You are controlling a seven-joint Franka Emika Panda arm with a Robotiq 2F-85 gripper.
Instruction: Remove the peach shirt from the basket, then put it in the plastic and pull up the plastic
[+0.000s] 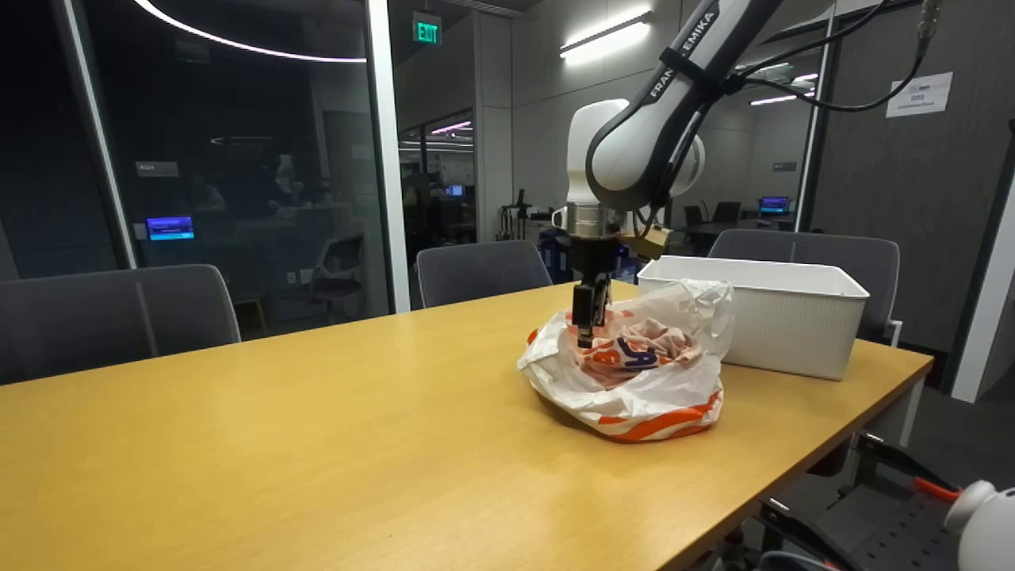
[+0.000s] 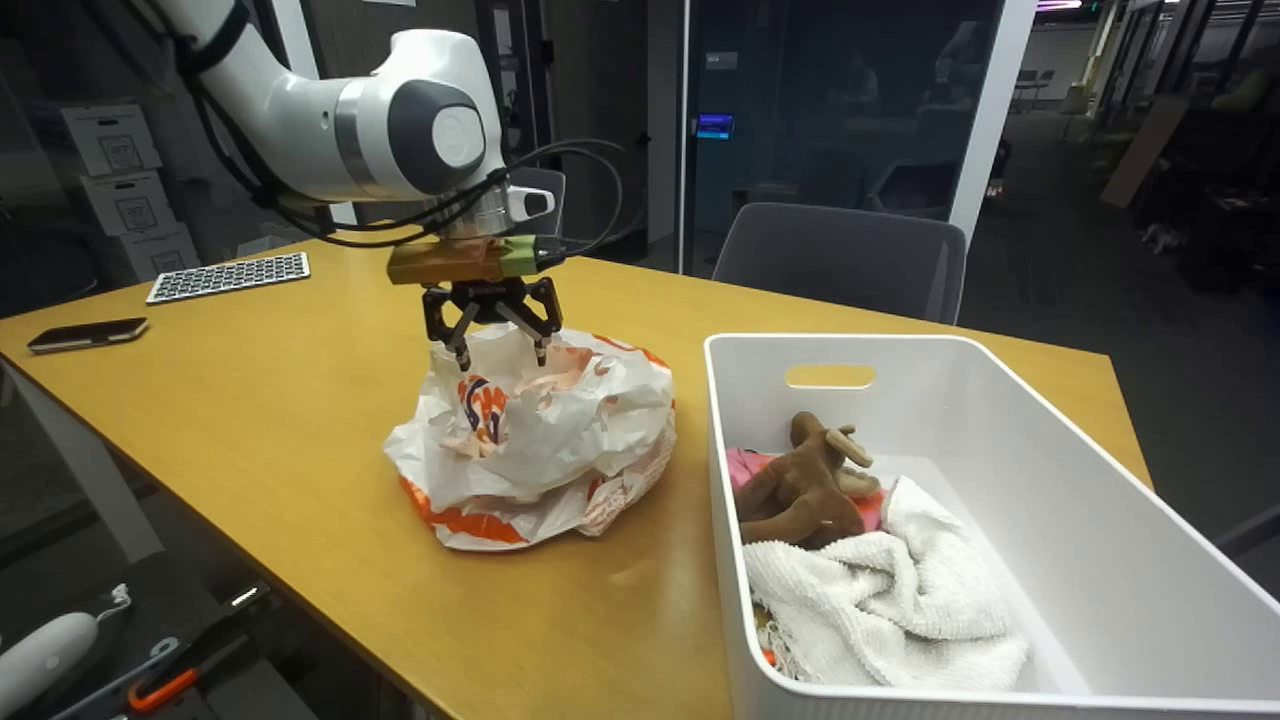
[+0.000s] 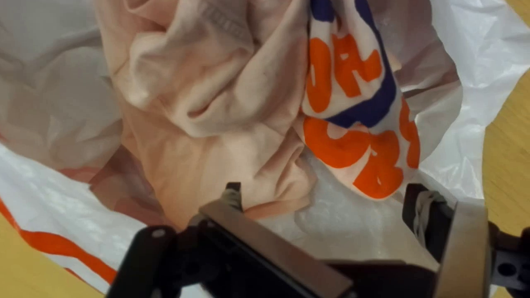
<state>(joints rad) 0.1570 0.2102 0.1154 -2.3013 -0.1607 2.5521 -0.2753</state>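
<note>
The peach shirt (image 3: 207,103) is bunched inside the plastic bag (image 2: 565,450), whose crumpled walls are slumped around it, the mouth facing up; the bag is probably kept spread by the shirt's bulk. By the table (image 1: 317,428) under the bag both are supported. Over the bag's mouth the claw (image 2: 502,360) is pointed down, its fingers (image 3: 273,248) parted wide with nothing gripped between them; whether the shirt or the bag is brushed by a tip cannot be told. Just beside the bag the basket (image 1: 793,333) is placed, presumably so that carrying is kept short; a brown soft toy (image 2: 805,490) and a white towel (image 2: 880,615) are held in it. Bagging is judged done; pulling up, for which the bag's rim must be pinched, is not yet accomplished.
</note>
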